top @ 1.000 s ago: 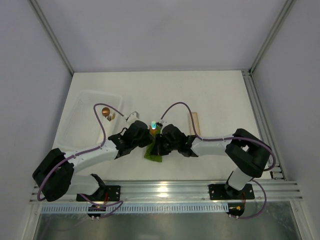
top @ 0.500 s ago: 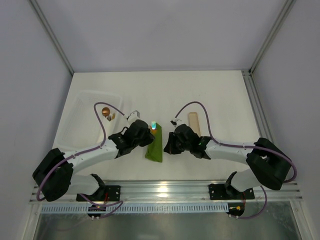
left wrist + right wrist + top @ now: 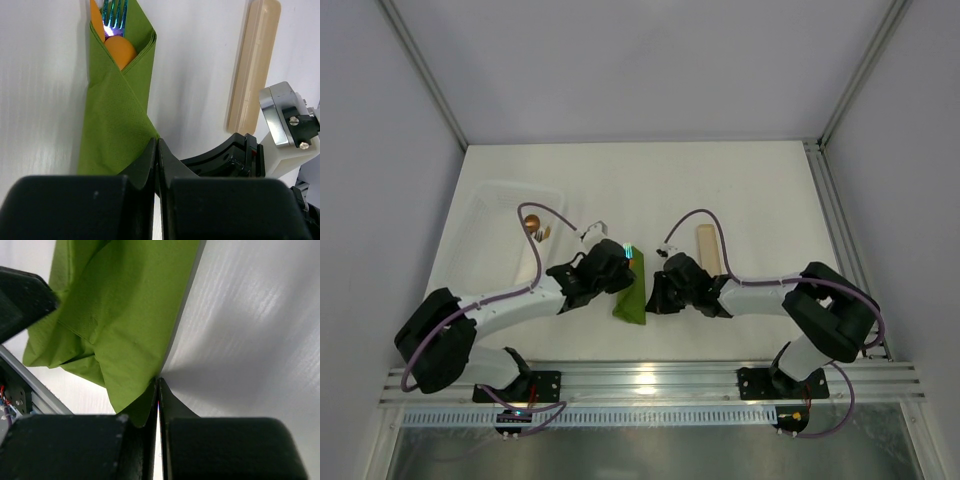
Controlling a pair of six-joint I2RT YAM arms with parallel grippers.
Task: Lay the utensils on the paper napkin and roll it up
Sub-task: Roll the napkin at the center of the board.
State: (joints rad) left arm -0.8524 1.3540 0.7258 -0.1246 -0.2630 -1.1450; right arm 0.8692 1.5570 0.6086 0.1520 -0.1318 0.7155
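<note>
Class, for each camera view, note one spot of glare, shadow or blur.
Top external: glare on the silver metal rail; the iridescent metal fork glows cyan. Left wrist: fork tines shiny blue-teal; black left gripper soft, out of focus. Right wrist: streaky sheen on the white table; grey shadow beside the olive-green paper napkin.

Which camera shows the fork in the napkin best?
The left wrist view: the fork tines stick out of the folded napkin, close up. The top view shows only a tiny glint; the right wrist view shows just napkin.
</note>
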